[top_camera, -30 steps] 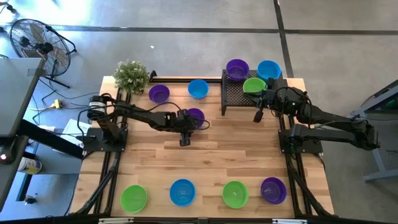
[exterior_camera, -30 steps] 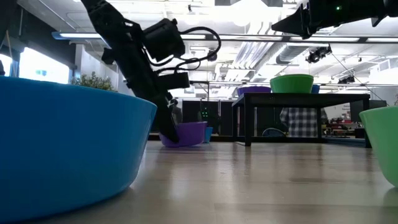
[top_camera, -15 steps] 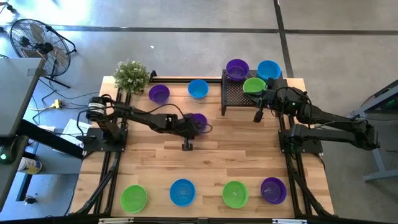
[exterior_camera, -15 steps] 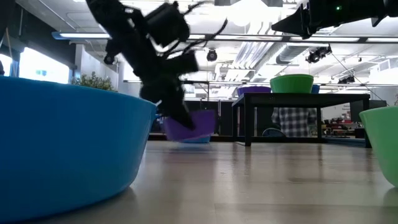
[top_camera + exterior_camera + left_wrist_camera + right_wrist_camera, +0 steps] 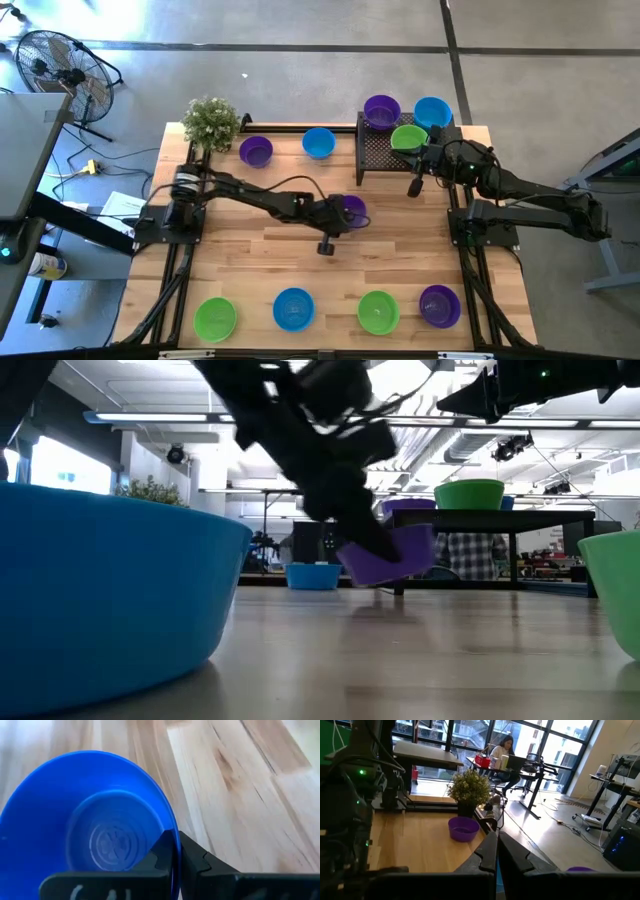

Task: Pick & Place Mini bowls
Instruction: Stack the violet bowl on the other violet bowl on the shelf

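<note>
Reaching over the middle of the wooden table (image 5: 240, 235), the left gripper (image 5: 340, 215) has its jaws clenched on the rim of a purple mini bowl (image 5: 350, 209), carried tilted just above the boards and just beside the black mesh tray (image 5: 378, 150). The right gripper (image 5: 418, 170) hangs by the tray's near edge, jaws closed on nothing, next to a green bowl (image 5: 407, 137) sitting on the tray. Four more bowls line the front edge; two rest near the potted plant (image 5: 211, 122).
</note>
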`<state>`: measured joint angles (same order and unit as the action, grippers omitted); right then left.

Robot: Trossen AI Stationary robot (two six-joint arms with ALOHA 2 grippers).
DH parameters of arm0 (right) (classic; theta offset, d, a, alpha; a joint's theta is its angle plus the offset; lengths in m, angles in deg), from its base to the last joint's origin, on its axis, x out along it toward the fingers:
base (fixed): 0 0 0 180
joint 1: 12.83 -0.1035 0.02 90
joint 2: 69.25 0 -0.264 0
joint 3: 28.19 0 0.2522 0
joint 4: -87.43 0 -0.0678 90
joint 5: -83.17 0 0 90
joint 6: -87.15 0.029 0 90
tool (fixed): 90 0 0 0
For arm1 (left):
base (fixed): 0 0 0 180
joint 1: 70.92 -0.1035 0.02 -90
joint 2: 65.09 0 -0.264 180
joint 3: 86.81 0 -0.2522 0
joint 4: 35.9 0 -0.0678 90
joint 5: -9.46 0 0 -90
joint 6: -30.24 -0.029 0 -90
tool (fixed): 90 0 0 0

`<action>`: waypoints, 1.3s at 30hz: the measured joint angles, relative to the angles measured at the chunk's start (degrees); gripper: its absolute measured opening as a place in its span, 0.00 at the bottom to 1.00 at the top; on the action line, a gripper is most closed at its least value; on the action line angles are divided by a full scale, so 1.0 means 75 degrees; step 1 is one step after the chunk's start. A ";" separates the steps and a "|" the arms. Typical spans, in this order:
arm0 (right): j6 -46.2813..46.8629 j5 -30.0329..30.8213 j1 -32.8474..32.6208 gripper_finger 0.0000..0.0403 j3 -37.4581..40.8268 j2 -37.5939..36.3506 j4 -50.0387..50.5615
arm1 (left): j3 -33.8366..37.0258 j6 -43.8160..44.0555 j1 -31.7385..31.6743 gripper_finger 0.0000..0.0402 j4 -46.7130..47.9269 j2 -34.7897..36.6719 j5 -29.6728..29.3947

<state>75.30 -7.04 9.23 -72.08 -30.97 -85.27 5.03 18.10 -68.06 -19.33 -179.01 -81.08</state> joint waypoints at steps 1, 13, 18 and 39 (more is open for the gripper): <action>0.0000 -0.0001 0.0000 0.01 0.0000 0.0000 0.0016 | -0.0107 -0.0008 0.0000 0.01 -0.0017 -0.0101 -0.0005; -0.0020 0.0004 0.0000 0.01 0.0000 0.0001 0.0100 | -0.0428 0.0223 -0.0082 0.13 0.0604 -0.0375 -0.0201; -0.0020 0.0003 0.0000 0.01 0.0000 0.0000 0.0147 | -0.0432 0.0106 -0.0082 0.21 0.1212 0.0016 0.0018; -0.0090 0.0402 -0.0183 0.01 0.0000 0.0000 0.0211 | 0.3055 0.0511 -0.0025 0.00 -0.1984 0.2814 -0.0576</action>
<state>74.62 -4.02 7.86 -72.08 -30.97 -83.69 27.94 21.93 -68.26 -34.21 -157.90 -85.41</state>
